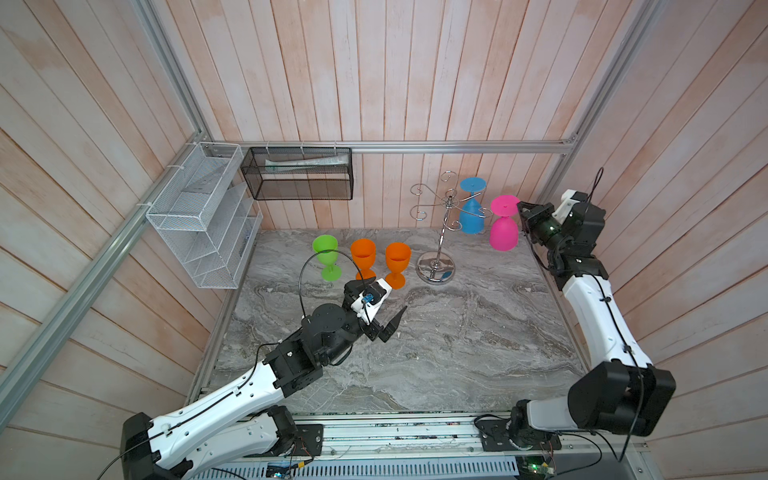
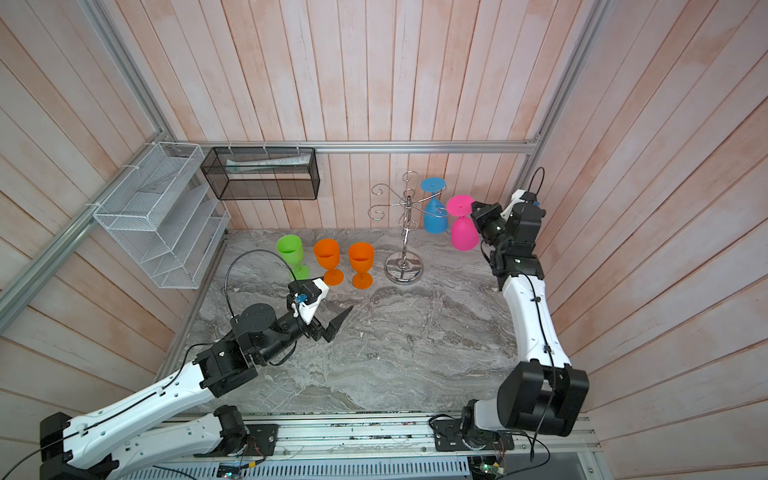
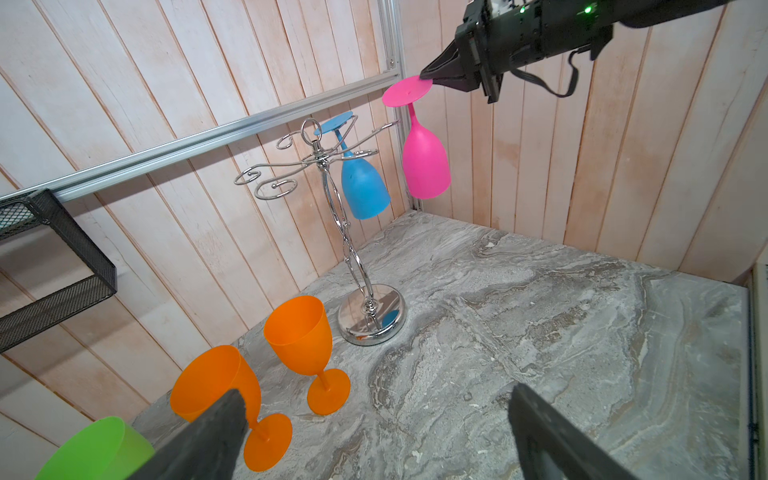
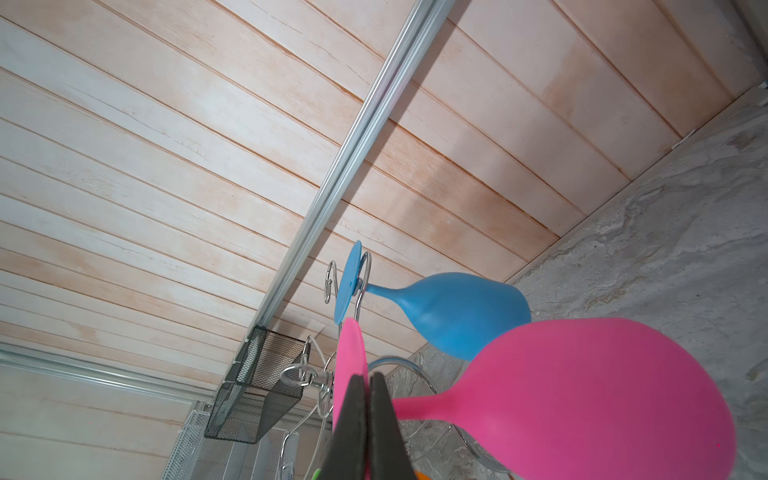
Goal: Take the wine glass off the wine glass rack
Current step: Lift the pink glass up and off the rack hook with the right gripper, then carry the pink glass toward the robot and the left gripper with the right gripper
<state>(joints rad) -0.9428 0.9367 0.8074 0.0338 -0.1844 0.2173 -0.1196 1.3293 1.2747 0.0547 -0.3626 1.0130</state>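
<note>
The chrome wine glass rack [image 1: 435,268] [image 2: 406,203] [image 3: 352,255] stands at the back of the marble table. A blue wine glass [image 1: 471,216] [image 3: 363,187] [image 4: 457,311] hangs upside down from one of its arms. My right gripper [image 1: 519,206] [image 3: 428,77] [image 4: 369,382] is shut on the foot rim of a pink wine glass [image 1: 503,232] [image 2: 464,235] [image 3: 426,166] [image 4: 582,395]. That glass hangs bowl down just right of the rack; in the left wrist view its stem looks clear of the arm's end. My left gripper [image 1: 390,313] [image 3: 376,392] is open over the table, holding nothing.
A green glass [image 1: 326,255] and two orange glasses [image 1: 363,257] [image 1: 397,264] stand upright left of the rack, close to my left gripper. A white mesh basket [image 1: 199,216] and a black mesh basket [image 1: 297,174] hang on the walls. Plank walls close in the right arm.
</note>
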